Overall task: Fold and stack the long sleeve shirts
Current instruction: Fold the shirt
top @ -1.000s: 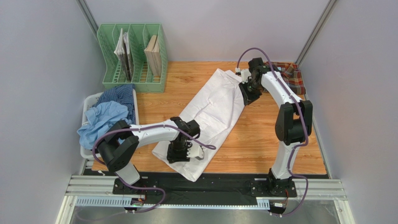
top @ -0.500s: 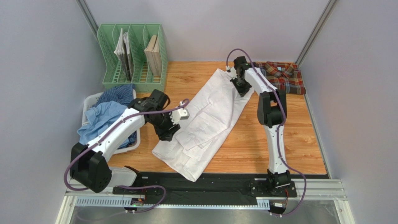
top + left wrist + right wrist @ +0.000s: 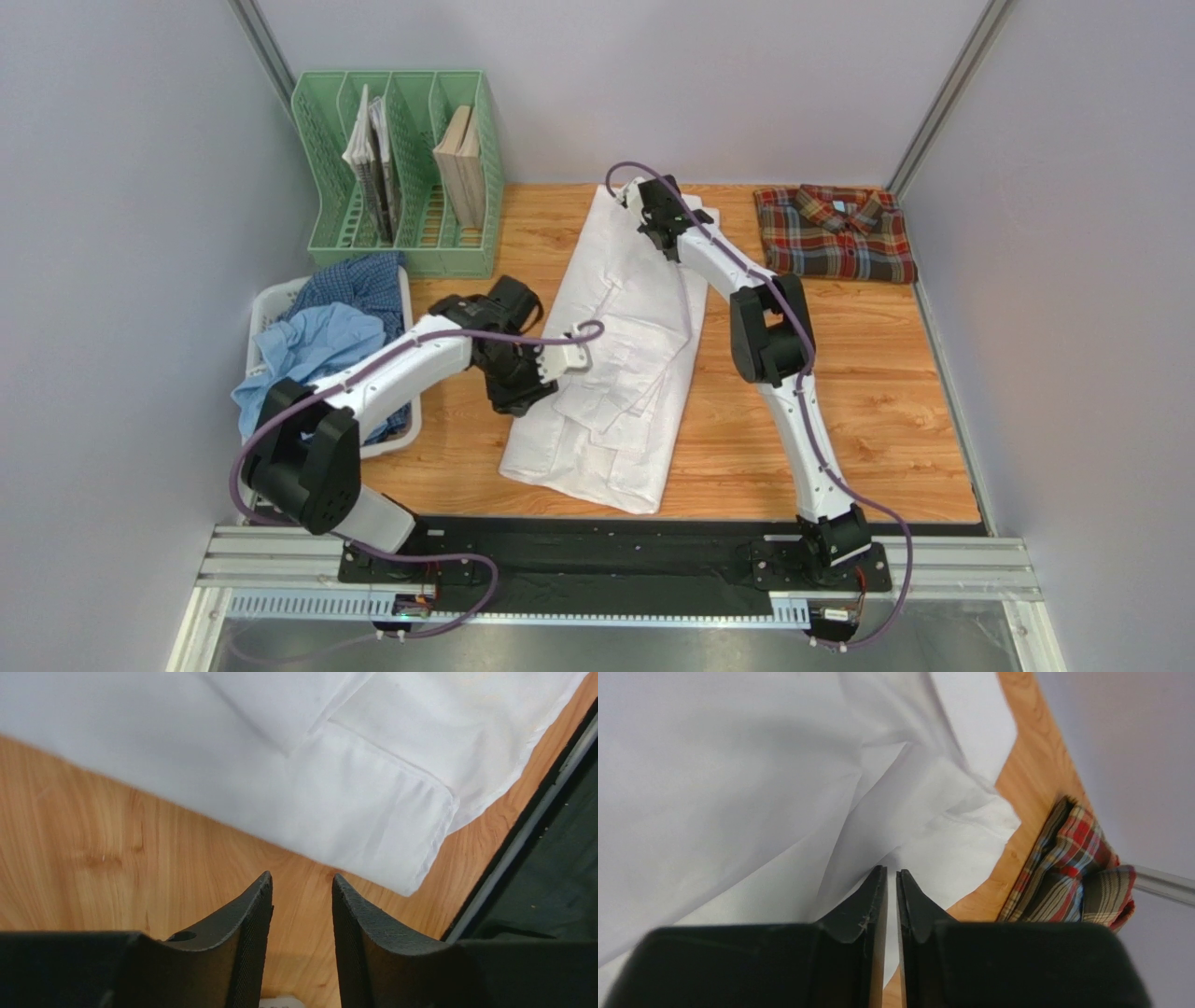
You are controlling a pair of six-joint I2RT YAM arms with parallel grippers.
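The white long sleeve shirt [image 3: 617,350] lies lengthwise down the middle of the table, its sleeve folded in over the body. My left gripper [image 3: 522,389] is at its left edge. In the left wrist view it [image 3: 302,882] is open over bare wood, just short of the white shirt [image 3: 316,777]. My right gripper [image 3: 650,213] is at the shirt's far collar end. In the right wrist view its jaws [image 3: 892,873] stand shut to a thin slit over the rumpled white cloth [image 3: 738,777]; white cloth shows in the slit. A folded plaid shirt [image 3: 835,234] [image 3: 1074,871] lies at the back right.
A white basket [image 3: 269,303] at the left edge holds a light blue shirt [image 3: 316,357] and a dark blue checked one [image 3: 358,280]. A green file rack [image 3: 400,175] with books stands at the back left. The black rail [image 3: 561,854] runs along the near edge.
My right gripper swept left along the far edge and the shirt's collar end swung left with it, my arm clearing the plaid shirt. My left gripper left the near hem for the shirt's left edge.
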